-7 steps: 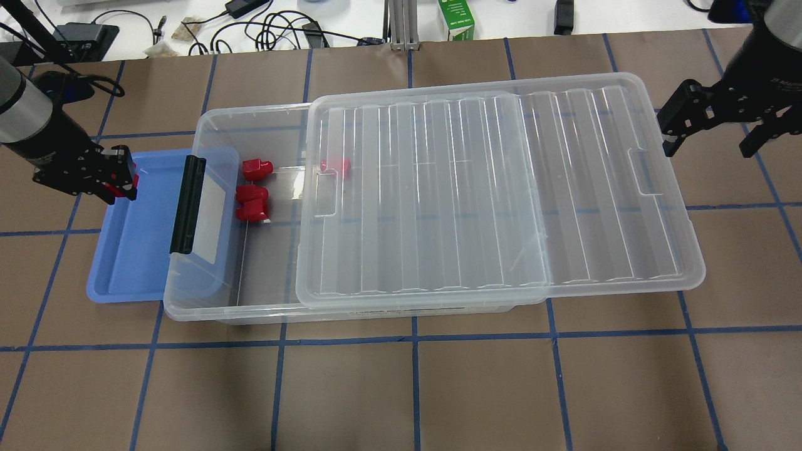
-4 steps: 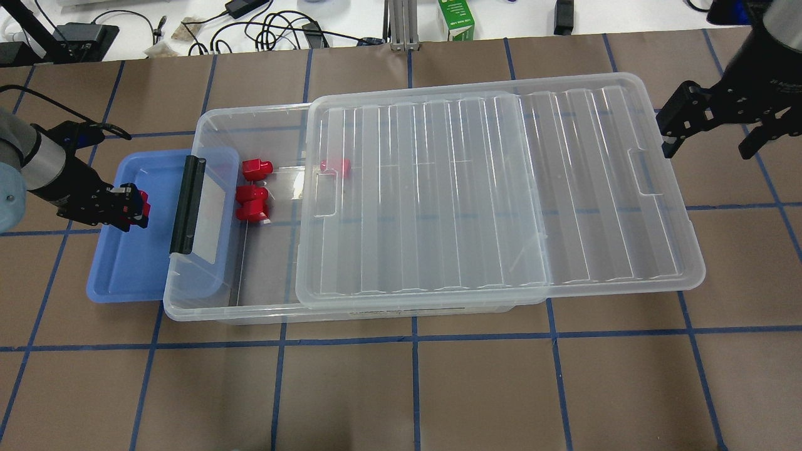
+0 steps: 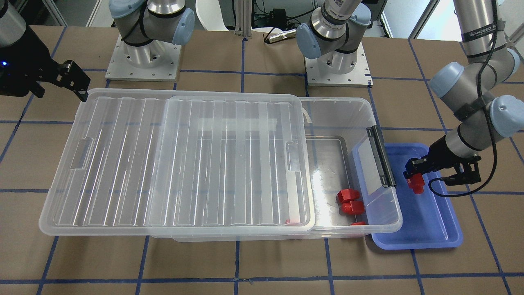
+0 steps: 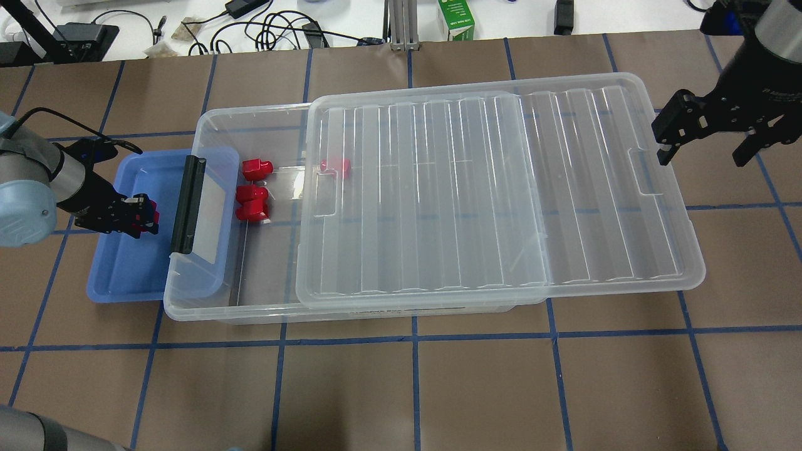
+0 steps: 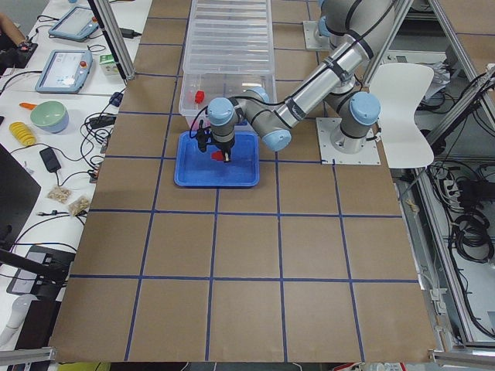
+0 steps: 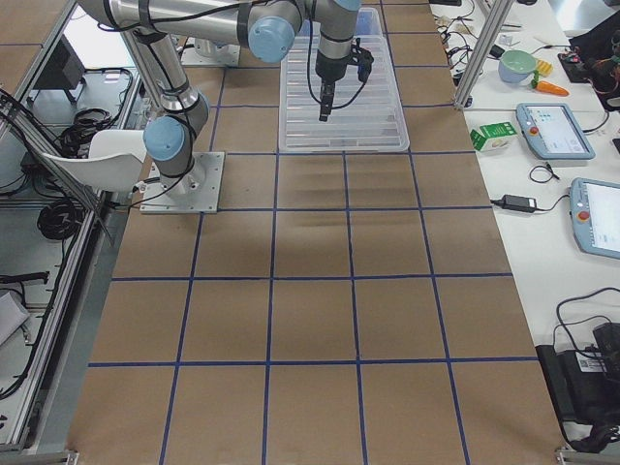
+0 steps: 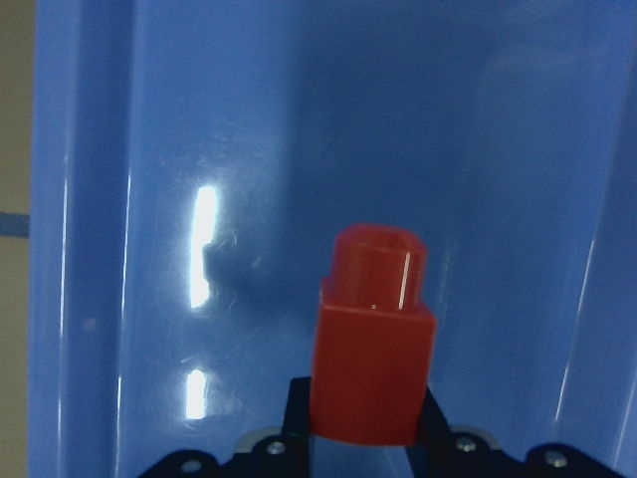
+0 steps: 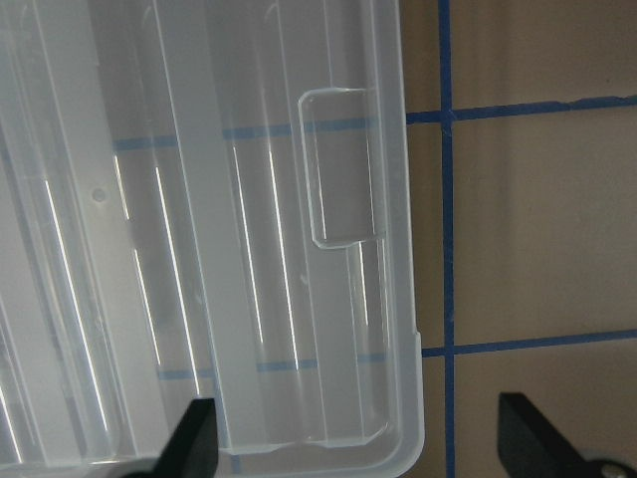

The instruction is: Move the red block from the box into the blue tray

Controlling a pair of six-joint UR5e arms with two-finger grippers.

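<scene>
My left gripper (image 4: 141, 217) is shut on a red block (image 7: 370, 339) and holds it, stub pointing away from the wrist, over the floor of the blue tray (image 4: 125, 269). I cannot tell whether the block touches the floor. The same block shows in the front view (image 3: 415, 183) over the tray (image 3: 430, 229). The clear box (image 4: 250, 308) stands beside the tray, its ribbed lid (image 4: 489, 188) slid to the right. Three more red blocks (image 4: 252, 203) lie at its open end. My right gripper (image 4: 703, 155) is open and empty, just off the lid's right edge.
The box's black latch bar (image 4: 188, 203) and clear flap overhang the tray's right side, close to my left gripper. Cables, a green carton (image 4: 456, 19) and other gear lie beyond the table's far edge. Brown table with blue tape lines lies in front of the box.
My left gripper has lowered the red block toward the tray's floor, shifting it only a little sideways. The right gripper shifted slightly.
</scene>
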